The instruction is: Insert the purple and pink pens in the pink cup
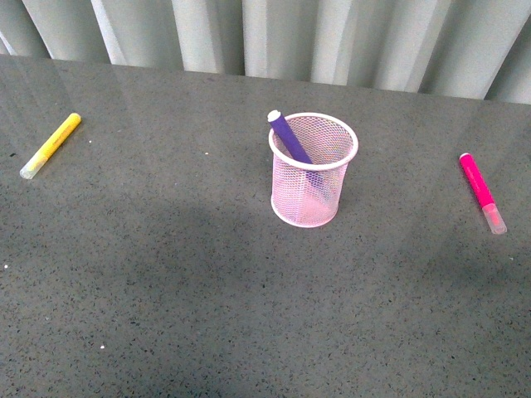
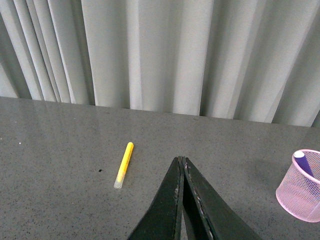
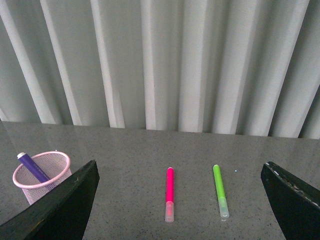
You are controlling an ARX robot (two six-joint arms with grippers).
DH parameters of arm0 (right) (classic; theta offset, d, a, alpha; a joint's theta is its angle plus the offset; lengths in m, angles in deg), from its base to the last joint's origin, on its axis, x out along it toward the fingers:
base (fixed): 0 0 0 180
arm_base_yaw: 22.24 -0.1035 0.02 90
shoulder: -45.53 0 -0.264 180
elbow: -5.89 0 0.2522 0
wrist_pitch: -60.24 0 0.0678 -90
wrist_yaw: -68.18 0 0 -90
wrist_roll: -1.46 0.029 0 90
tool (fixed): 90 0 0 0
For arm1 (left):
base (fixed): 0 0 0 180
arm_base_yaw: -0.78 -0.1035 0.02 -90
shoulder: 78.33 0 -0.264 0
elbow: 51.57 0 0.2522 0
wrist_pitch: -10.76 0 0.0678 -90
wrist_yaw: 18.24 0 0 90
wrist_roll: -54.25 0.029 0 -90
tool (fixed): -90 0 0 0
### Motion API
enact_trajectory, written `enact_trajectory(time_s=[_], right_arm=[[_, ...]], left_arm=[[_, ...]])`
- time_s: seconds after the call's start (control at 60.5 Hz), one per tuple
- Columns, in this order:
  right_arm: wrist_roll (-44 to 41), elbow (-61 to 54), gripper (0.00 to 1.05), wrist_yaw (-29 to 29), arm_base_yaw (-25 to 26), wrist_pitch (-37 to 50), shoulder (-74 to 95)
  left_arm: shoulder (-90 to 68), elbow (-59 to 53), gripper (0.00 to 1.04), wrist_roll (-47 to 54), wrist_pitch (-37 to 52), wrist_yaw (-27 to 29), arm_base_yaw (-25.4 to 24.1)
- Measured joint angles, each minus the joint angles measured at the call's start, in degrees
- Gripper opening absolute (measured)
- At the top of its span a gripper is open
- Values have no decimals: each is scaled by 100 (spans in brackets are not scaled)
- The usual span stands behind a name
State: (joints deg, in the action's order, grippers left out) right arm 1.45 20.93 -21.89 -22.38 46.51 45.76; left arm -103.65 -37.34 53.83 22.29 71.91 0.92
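Leaning purple pen [image 1: 286, 133] in mesh pink cup [image 1: 311, 197], pink pen [image 1: 479, 189] flat, left hand [image 2: 181, 161] clenched, right hand [image 3: 180, 164] released

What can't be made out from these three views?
- Front view: neither arm shows; the green marker lies outside the frame.
- Left wrist view: the frame edge cuts the pink cup; the pink pen is outside.
- Right wrist view: the right gripper hides the cup's lower side; the yellow marker is outside.
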Motion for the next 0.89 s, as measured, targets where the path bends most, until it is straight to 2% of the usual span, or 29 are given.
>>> enact_trajectory(time_s=[0.71, 0.81, 0.892], right_arm=[[2, 0, 98, 0, 0, 0, 0], [0, 0, 98, -2, 0, 0, 0], [0, 0, 98, 0, 0, 0, 0]], left_arm=[[1530, 0, 4, 0, -1508, 0, 0], [2232, 2, 4, 2, -2413, -7, 0], [2507, 2, 4, 2, -2503, -9, 0]])
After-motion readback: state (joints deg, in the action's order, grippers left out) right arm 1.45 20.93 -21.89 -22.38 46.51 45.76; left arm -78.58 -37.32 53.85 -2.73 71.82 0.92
